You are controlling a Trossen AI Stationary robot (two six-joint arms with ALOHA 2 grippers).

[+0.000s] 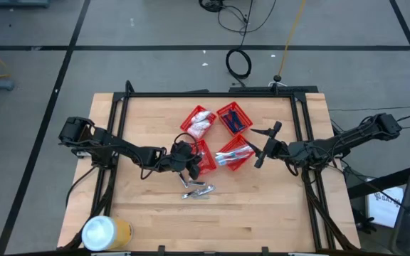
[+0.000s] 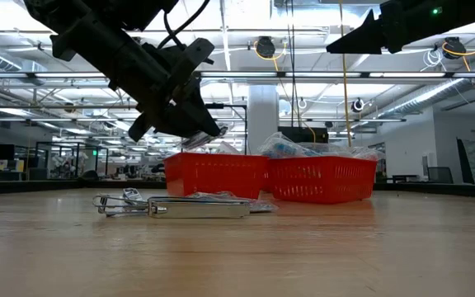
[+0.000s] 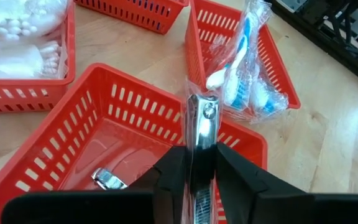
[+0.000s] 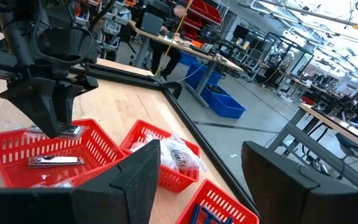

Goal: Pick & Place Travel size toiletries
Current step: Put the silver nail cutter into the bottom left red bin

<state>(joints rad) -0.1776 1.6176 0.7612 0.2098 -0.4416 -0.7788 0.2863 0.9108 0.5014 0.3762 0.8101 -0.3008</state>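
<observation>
No legible print; wrapped toothbrushes (image 3: 238,74) in basket (image 3: 272,56).

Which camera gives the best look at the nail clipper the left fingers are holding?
Left wrist view: the nail clipper stands sharp between the left fingers, over a red basket. Right wrist view shows its tip; low view a silvery glimpse; high view hides it.

Shiny chrome metal clipper (image 3: 201,134) in my left gripper (image 3: 194,171), glossy red plastic mesh baskets (image 3: 114,118), crinkly clear wrap on toothbrushes (image 3: 244,62), matt pale wood table (image 1: 262,206)
</observation>
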